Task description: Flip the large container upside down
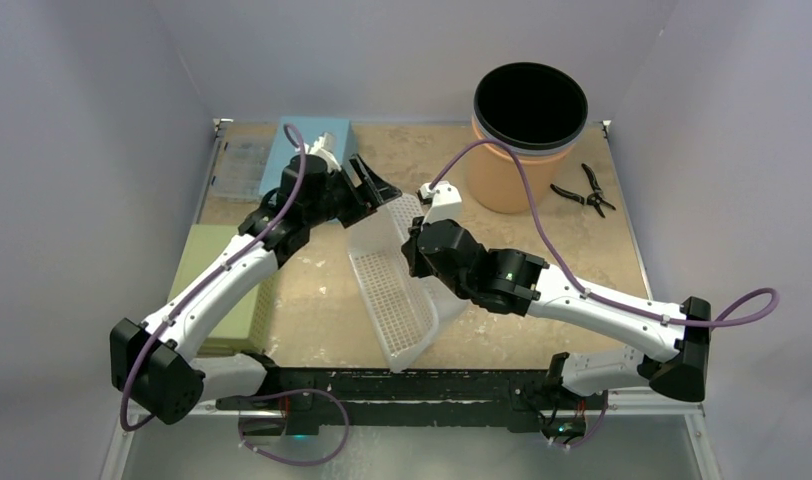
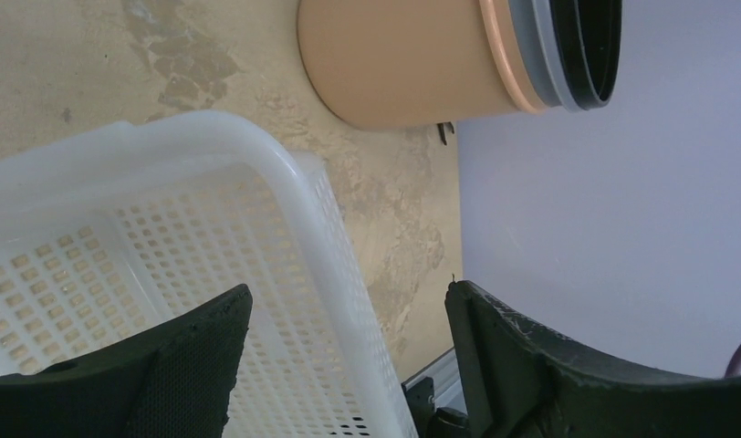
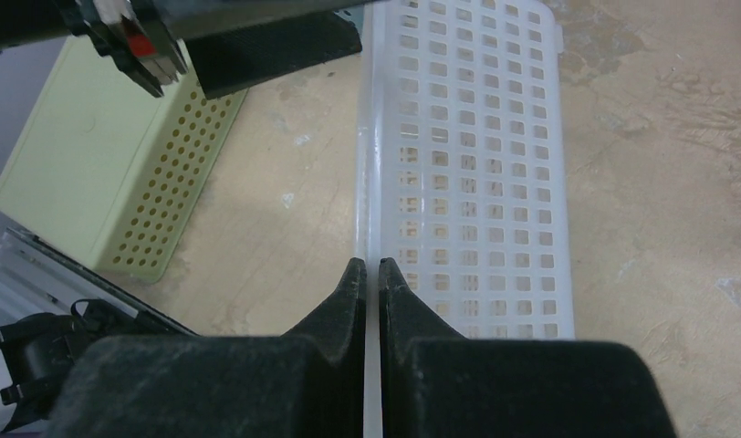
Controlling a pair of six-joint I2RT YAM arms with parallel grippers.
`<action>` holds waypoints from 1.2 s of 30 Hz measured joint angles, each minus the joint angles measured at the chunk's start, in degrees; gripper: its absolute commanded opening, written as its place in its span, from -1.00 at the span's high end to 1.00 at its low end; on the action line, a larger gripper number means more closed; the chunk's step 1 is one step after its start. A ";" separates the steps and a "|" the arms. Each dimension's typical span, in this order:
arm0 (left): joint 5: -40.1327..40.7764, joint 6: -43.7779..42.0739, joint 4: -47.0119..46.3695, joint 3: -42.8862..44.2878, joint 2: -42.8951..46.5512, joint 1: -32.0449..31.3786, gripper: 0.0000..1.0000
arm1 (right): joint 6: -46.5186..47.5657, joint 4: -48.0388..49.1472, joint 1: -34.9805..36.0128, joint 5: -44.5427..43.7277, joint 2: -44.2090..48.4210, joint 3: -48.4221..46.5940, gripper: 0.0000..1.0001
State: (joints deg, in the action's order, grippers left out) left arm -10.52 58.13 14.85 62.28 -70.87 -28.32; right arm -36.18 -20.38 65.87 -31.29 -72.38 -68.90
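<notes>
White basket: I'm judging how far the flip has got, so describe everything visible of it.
The basket is white plastic, rectangular, with rounded corners, a smooth rim and square-holed grid walls. It stands tipped on one long side on the table, neither upright nor inverted. The right end effector is shut on its rim; the left end effector is open, straddling the same wall.

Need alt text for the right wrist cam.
The right end effector pinches the rim of a white perforated basket above a tan table. A pale green perforated box lies to the left.
</notes>
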 measured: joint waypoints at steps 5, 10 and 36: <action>3.32 -0.15 2.84 0.96 -2.01 -2.82 -0.17 | 0.92 0.17 0.00 0.00 -0.02 -0.02 1.00; 5.62 -0.09 4.66 1.01 -3.80 -4.00 0.15 | 2.45 0.44 0.00 0.98 -0.02 -0.09 1.00; -1.88 10.58 -16.31 -12.04 0.50 -2.43 1.00 | 3.13 6.71 -2.51 12.22 12.04 3.82 -0.04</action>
State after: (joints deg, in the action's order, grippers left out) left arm -12.40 68.71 -1.45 50.24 -70.37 -30.74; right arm -33.06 -13.67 63.35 -19.07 -60.34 -65.08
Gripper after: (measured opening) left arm 0.153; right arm 0.450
